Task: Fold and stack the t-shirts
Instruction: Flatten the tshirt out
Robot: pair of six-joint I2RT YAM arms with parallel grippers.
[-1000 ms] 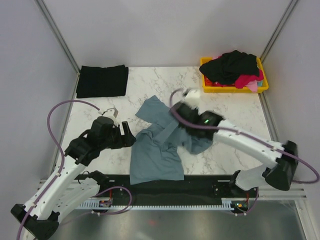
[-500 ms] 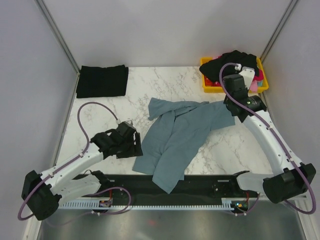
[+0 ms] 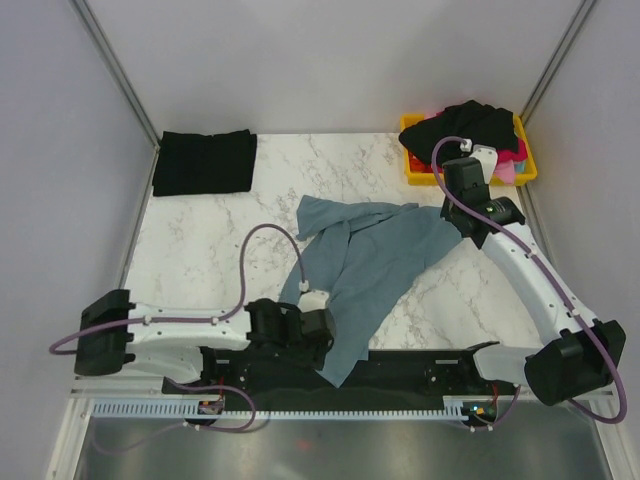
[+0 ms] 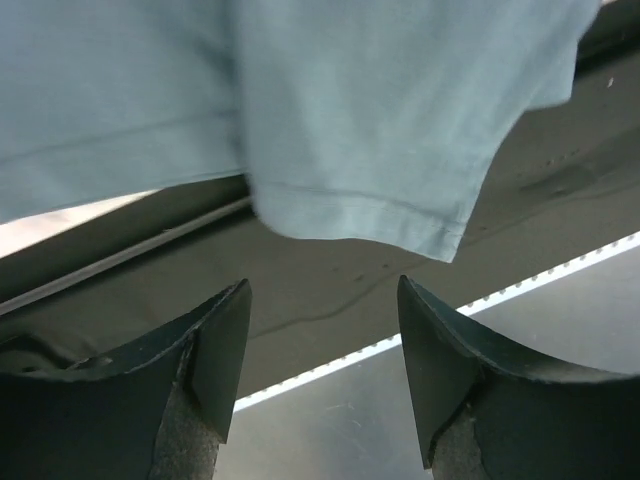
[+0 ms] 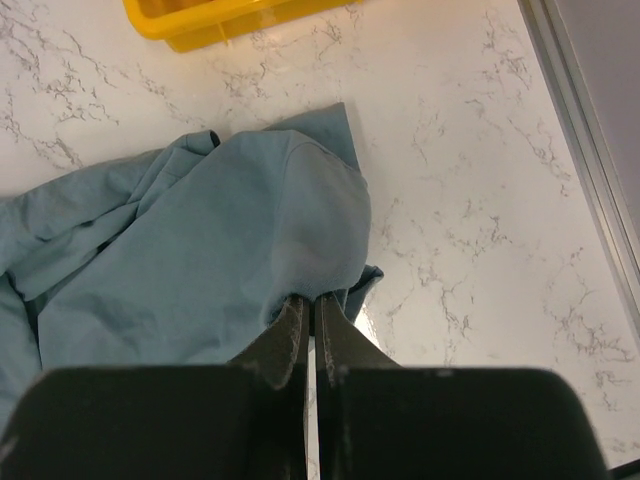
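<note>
The slate blue-grey t-shirt [image 3: 372,262] lies crumpled and stretched diagonally across the marble table, its lower end hanging over the near edge. My right gripper [image 3: 462,222] is shut on its upper right corner [image 5: 300,240], jaws pinched on the cloth. My left gripper [image 3: 322,335] is open and empty, low at the near edge beside the shirt's hanging hem [image 4: 370,215], which sits just beyond the fingertips. A folded black t-shirt [image 3: 204,162] lies at the back left. More black and pink-red shirts [image 3: 468,132] are heaped in the yellow bin.
The yellow plastic bin [image 3: 421,176] stands at the back right, also in the right wrist view [image 5: 215,22]. A black rail [image 3: 420,365] runs along the near table edge. Grey walls and metal frame posts enclose the table.
My left arm has swung down and right, its gripper now at the near edge by the shirt's lower end. The right gripper holds its corner nearly still; the shirt has shifted slightly.
</note>
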